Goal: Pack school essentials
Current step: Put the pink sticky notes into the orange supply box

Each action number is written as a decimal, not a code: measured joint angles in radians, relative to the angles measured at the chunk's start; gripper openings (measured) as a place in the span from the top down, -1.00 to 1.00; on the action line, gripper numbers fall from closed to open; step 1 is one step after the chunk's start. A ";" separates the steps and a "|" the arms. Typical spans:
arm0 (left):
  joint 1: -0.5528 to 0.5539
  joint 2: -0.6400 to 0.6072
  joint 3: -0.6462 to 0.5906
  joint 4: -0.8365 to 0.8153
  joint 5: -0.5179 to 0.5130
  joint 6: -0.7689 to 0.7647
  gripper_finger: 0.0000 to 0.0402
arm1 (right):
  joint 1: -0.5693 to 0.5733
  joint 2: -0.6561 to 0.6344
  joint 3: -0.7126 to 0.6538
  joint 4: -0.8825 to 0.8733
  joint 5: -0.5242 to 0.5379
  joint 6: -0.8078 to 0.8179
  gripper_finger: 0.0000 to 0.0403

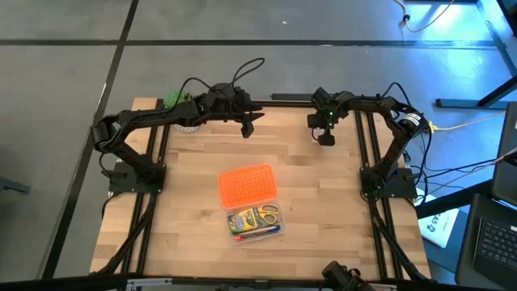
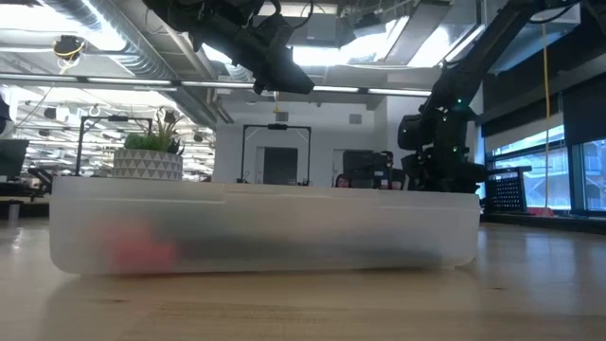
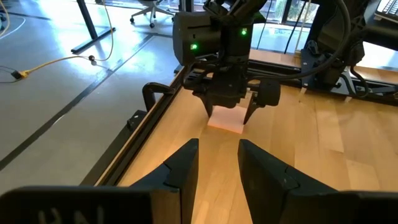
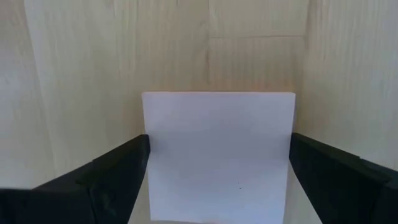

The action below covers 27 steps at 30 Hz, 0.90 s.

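Over on the left, the plant (image 1: 179, 103) sits at the table's (image 1: 194, 186) far-left corner, half under the left arm; the left gripper (image 1: 250, 124) hangs in the air above the far edge, fingers (image 3: 180, 168) drawn narrow with only a slim gap between them, and nothing in them; in the low view it floats high, well clear of the wood. Moving to the middle: the clear case (image 1: 254, 218) lies toward the near side, its orange lid (image 1: 246, 186) flipped open on the far side of it; inside, the crayon box (image 1: 241, 219) and the scissors (image 1: 269, 214) sit side by side, with pencils (image 1: 257, 233) along the near wall; up close in the low view the case (image 2: 265, 227) is only a frosted wall with a red blur inside. Now to the right: the right gripper (image 1: 325, 136) points down near the far edge, jaws spread wide, straddling the pink pad (image 4: 217, 155); the pad (image 3: 226, 119) lies flat on the wood between the fingers (image 4: 106, 174), which meet its edges on each side.
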 joint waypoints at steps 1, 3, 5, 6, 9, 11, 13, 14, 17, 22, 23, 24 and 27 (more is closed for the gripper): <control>0.000 0.000 0.000 0.000 0.000 0.000 0.47 | 0.000 0.000 0.000 -0.001 -0.001 0.000 -0.88; 0.000 0.000 0.000 0.000 0.000 0.000 0.47 | 0.000 0.000 0.000 -0.007 -0.001 0.000 -0.88; 0.000 0.000 0.000 0.000 0.000 0.000 0.47 | 0.000 0.000 0.000 -0.014 -0.003 0.000 -0.88; 0.000 0.000 0.000 0.000 0.000 0.000 0.47 | 0.000 0.000 0.000 -0.015 -0.003 0.000 -0.88; 0.000 0.000 0.000 0.000 0.000 0.000 0.47 | 0.000 0.000 0.000 -0.020 -0.004 0.000 -0.88; 0.000 0.000 0.000 0.000 0.000 0.000 0.47 | 0.000 0.000 0.000 -0.023 -0.004 0.005 -0.88; 0.000 0.000 0.000 0.000 0.000 0.000 0.47 | 0.000 0.000 0.000 -0.030 -0.006 0.012 -0.88; 0.000 0.000 0.000 0.000 0.000 0.000 0.47 | 0.001 0.000 0.000 -0.034 -0.007 0.020 -0.88; 0.000 0.000 0.000 0.000 0.000 0.000 0.47 | 0.001 0.001 0.000 -0.051 -0.017 0.031 -0.88; 0.000 0.000 0.000 0.000 0.000 0.000 0.47 | 0.001 0.000 -0.001 -0.060 -0.046 0.045 -0.88; 0.000 0.000 0.000 0.000 0.000 0.000 0.47 | 0.002 0.000 -0.001 -0.059 -0.048 0.053 -0.88; 0.000 0.000 0.000 0.000 0.000 0.000 0.47 | 0.002 0.000 -0.001 -0.058 -0.048 0.055 -0.88; 0.000 0.000 0.000 0.000 0.000 0.000 0.47 | 0.003 0.001 -0.001 -0.057 -0.050 0.056 -0.88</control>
